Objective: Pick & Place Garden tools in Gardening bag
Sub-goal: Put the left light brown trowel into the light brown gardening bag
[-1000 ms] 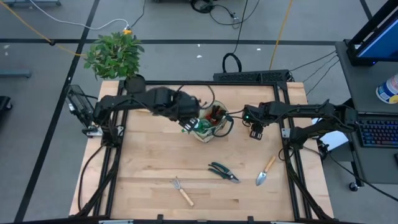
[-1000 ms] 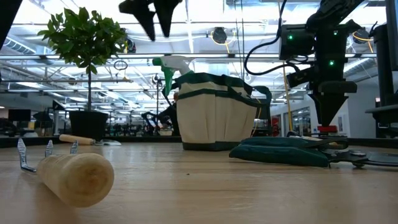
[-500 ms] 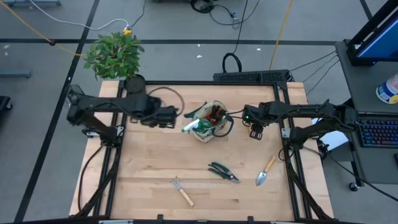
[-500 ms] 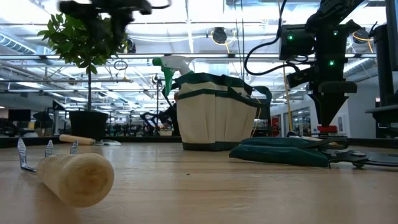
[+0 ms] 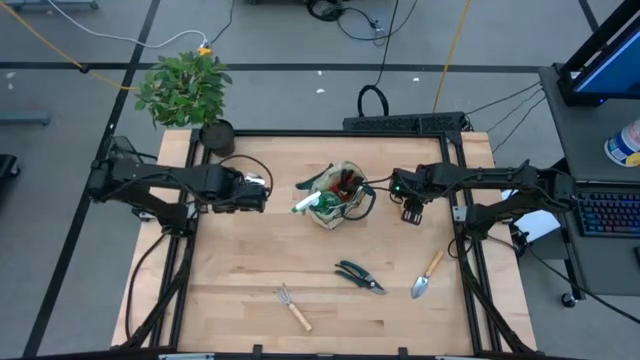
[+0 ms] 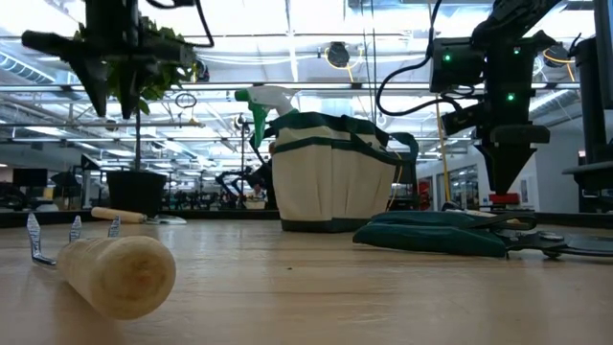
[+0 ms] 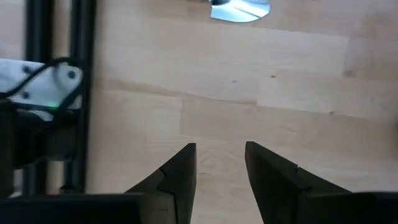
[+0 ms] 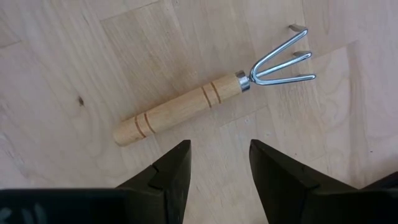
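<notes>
The beige gardening bag (image 5: 337, 195) with green trim stands at mid-table; it also shows in the low view (image 6: 330, 177). A green-white sprayer (image 6: 261, 103) sticks out of the bag's left side. My left gripper (image 7: 221, 168) is open and empty above bare table, left of the bag (image 5: 255, 192). My right gripper (image 8: 219, 168) is open and empty, right of the bag (image 5: 410, 212), above a wooden-handled rake (image 8: 205, 99) lying flat. Dark shears (image 5: 358, 277), a trowel (image 5: 427, 275) and the rake (image 5: 293, 307) lie near the front edge.
A leafy potted plant (image 5: 190, 95) stands at the far left corner. A silver blade (image 7: 239, 9) lies on the table beyond my left gripper. A wooden handle (image 6: 120, 215) shows at the far left in the low view. Black frame rails (image 5: 180, 250) run along the table's sides.
My left gripper has gone from above the bag and sprayer toward the table's left edge, and stands lower in the low view. The sprayer has stayed in the bag. My right arm has kept still.
</notes>
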Robot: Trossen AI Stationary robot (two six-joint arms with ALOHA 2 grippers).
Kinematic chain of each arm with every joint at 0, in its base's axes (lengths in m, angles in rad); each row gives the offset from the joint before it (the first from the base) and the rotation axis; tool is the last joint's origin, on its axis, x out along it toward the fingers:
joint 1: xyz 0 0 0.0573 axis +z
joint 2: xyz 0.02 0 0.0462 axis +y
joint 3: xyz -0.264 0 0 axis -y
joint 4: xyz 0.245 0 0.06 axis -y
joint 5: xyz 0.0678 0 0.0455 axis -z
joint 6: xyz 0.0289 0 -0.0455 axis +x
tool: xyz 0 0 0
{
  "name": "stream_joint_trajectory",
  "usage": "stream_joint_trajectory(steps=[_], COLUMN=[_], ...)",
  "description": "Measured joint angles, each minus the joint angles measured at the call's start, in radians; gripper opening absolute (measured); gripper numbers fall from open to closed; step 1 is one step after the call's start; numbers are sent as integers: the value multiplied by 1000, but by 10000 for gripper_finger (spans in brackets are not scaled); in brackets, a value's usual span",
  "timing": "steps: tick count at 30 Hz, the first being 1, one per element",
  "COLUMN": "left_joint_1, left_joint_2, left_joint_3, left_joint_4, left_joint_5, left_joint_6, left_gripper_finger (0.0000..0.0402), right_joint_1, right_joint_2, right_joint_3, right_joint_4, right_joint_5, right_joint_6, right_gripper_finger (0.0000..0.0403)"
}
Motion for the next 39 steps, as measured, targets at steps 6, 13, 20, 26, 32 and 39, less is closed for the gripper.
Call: stream_joint_trajectory(steps=[6, 13, 20, 26, 32, 39], left_joint_1=[25, 97, 205, 278, 321, 349], left_joint_2=[0, 0, 0, 0, 0, 13], left_joint_3=[-102, -190, -255, -272, -272, -273], left_joint_4=[80, 130, 307, 399, 398, 399], left_joint_5=[-64, -80, -155, -160, -179, -233], left_joint_6=[36, 37, 126, 389, 555, 769], left_gripper_finger=[140, 141, 141, 141, 161, 220], right_joint_1=[0, 0, 0, 0, 0, 0], right_joint_2=[0, 0, 0, 0, 0, 0], right_joint_3=[0, 0, 0, 0, 0, 0], right_joint_4=[0, 0, 0, 0, 0, 0], right_joint_5=[0, 0, 0, 0, 0, 0], right_joint_6=[0, 0, 0, 1, 1, 1], right_gripper_finger=[157, 157, 157, 157, 157, 157])
